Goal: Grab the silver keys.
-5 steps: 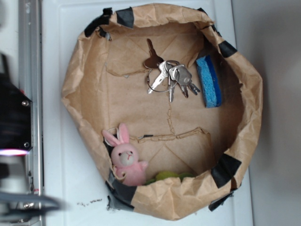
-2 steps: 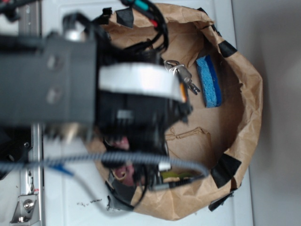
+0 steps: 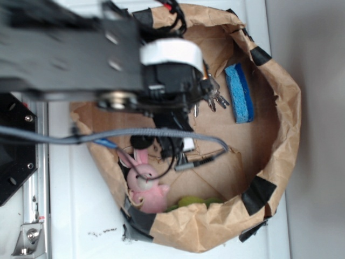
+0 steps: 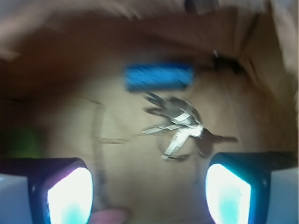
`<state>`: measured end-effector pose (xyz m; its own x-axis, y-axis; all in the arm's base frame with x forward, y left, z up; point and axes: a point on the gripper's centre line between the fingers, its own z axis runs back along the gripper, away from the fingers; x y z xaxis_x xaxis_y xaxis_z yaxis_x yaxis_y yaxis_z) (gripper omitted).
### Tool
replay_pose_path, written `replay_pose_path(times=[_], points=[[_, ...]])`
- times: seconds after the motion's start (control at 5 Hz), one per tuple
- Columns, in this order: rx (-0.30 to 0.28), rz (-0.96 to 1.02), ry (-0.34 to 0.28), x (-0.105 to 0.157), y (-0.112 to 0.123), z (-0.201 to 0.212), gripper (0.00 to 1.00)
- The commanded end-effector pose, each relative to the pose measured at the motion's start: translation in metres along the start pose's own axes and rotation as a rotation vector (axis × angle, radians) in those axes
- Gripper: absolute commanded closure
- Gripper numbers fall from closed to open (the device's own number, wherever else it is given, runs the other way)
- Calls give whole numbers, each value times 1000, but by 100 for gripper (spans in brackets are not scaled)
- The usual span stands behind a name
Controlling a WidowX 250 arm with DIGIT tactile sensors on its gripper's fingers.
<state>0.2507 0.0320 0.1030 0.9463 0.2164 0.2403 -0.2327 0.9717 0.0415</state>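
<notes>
Two glowing fingers [image 4: 70,196] frame the bottom of the wrist view, spread wide with nothing between them, so the claw [image 4: 148,193] is open and holds nothing. It hangs above the paper floor of the bag [image 4: 60,107], and the silver keys [image 4: 180,125] lie ahead of it on that floor, closer to the finger on the picture's right than to the other and clear of both. Just past the keys lies the blue sponge [image 4: 159,77], near them but not touching.

From the outside camera the robot arm [image 3: 70,51] covers the upper left of the brown paper bag [image 3: 280,108], whose rim is patched with black tape. Only the tips of the keys [image 3: 214,99] show beyond the arm's end, with the sponge [image 3: 241,93] beside them against the bag's wall. A pink stuffed rabbit [image 3: 144,183] sits at the lower edge of the bag, partly crossed by cables, and something green [image 3: 188,202] lies next to it.
</notes>
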Motion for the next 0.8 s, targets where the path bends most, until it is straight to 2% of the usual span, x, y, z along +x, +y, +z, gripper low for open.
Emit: replay_pose_path(times=[0.0, 0.2, 0.6], points=[[-35, 45, -239, 2, -19, -8, 0], [-30, 84, -274, 1, -17, -11, 0], [-30, 84, -274, 1, -17, -11, 0]])
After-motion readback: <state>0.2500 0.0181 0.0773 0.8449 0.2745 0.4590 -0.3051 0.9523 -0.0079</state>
